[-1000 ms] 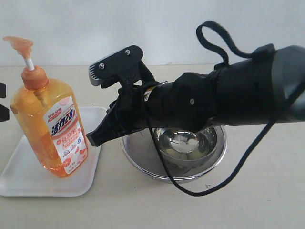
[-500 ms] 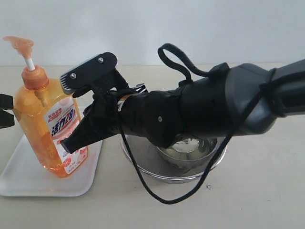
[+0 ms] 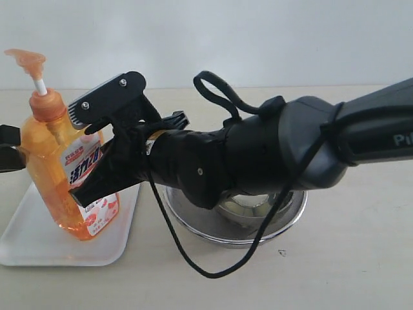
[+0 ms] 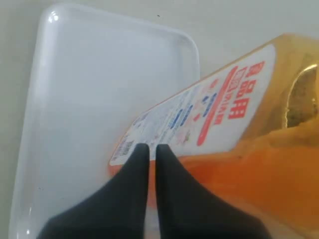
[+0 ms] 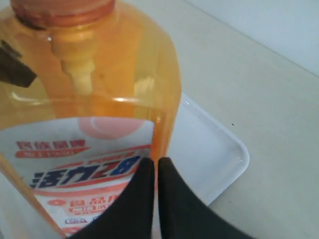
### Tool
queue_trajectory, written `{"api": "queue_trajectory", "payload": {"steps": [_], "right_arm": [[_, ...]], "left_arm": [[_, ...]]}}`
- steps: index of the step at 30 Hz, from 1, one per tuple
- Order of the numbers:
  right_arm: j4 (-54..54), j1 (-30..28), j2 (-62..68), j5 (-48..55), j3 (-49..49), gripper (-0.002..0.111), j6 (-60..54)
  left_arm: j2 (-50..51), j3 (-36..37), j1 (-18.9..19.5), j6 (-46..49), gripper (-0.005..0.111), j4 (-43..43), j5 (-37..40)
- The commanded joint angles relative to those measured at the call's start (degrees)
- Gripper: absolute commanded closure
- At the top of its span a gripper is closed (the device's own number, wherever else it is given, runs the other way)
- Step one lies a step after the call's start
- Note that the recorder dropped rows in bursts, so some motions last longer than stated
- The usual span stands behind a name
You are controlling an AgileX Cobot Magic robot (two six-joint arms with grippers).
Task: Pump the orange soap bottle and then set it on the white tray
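Note:
The orange soap bottle (image 3: 55,161) stands on the white tray (image 3: 26,242) at the left, its pump head (image 3: 26,61) up on the white stem. My right gripper (image 3: 79,192) reaches across from the right, shut, with its tips at the bottle's front label (image 5: 75,169). In the right wrist view the right gripper (image 5: 152,162) sits at the bottle's (image 5: 99,89) side edge, over the tray (image 5: 214,144). My left gripper (image 3: 11,158) enters at the left edge behind the bottle. The left gripper (image 4: 148,148) is shut, tips by the back label of the bottle (image 4: 249,149), above the tray (image 4: 89,89).
A round steel bowl in a strainer (image 3: 277,213) sits right of the tray, mostly covered by my right arm. A black cable (image 3: 193,265) loops down from that arm to the table in front of the bowl. A pale wall runs behind the table.
My right arm has swung left, bringing its shut tips from beside the tray onto the bottle's label. The left gripper has edged in from the left border. The bottle stays on the tray.

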Motion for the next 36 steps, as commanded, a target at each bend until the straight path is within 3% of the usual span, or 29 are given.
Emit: {"api": "queue_trajectory", "payload": {"steps": [1,36], "right_arm": [[-0.8,0.1,0.4,-1.2,-1.6,0.108,0.8],[0.5,-0.2,0.3,2.0,-2.6,0.108,2.8]], "left_arm": [[0.3,0.2,-0.1,3.7,0.102,-3.3,1.9],[0.3,0.3,-0.1,4.7,0.102,-4.0,1.0]]}}
